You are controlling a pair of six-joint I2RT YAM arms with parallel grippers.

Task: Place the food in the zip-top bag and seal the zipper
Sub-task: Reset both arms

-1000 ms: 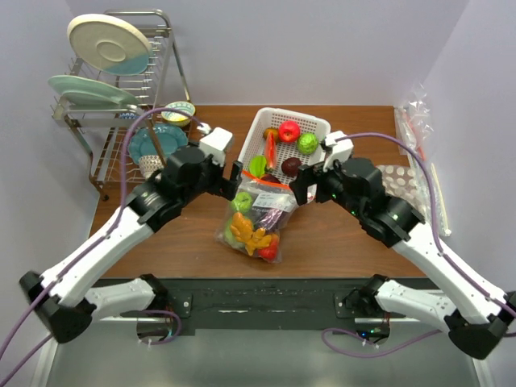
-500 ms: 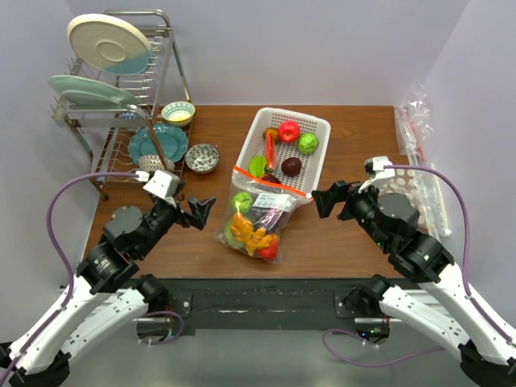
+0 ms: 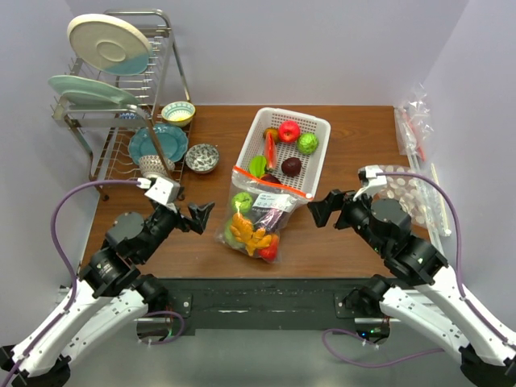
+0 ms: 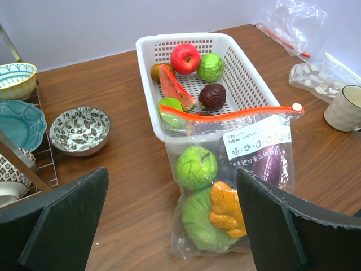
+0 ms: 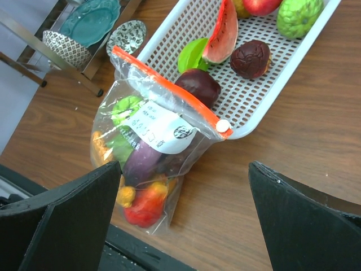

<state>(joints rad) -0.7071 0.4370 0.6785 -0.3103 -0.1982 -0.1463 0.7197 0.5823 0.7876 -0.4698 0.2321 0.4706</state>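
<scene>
The clear zip-top bag (image 3: pixel 254 216) lies on the table with its mouth leaning on the white basket (image 3: pixel 318 127). It holds green, orange, purple and red food pieces (image 4: pixel 208 209). Its orange-red zipper (image 3: pixel 272 182) runs flat across the mouth, with a white slider (image 5: pixel 223 126) at its right end. My left gripper (image 3: pixel 200 216) is open and empty, left of the bag. My right gripper (image 3: pixel 320 206) is open and empty, right of the bag. In the wrist views the bag (image 4: pixel 231 186) (image 5: pixel 149 164) lies between the wide-spread fingers (image 4: pixel 62 220) (image 5: pixel 304 220), untouched.
The basket (image 4: pixel 248 84) holds an apple, a green fruit, a dark fruit and a watermelon slice. A dish rack (image 3: pixel 121 89) with plates and bowls stands at the back left. A patterned bowl (image 3: pixel 201 157) sits beside it. Clear packets (image 3: pixel 415 121) and a cup (image 4: pixel 344 107) lie at the right.
Both arms have drawn back from the bag's mouth toward the near edge, left arm to the left, right arm to the right. The bag stays where it was, leaning on the basket.
</scene>
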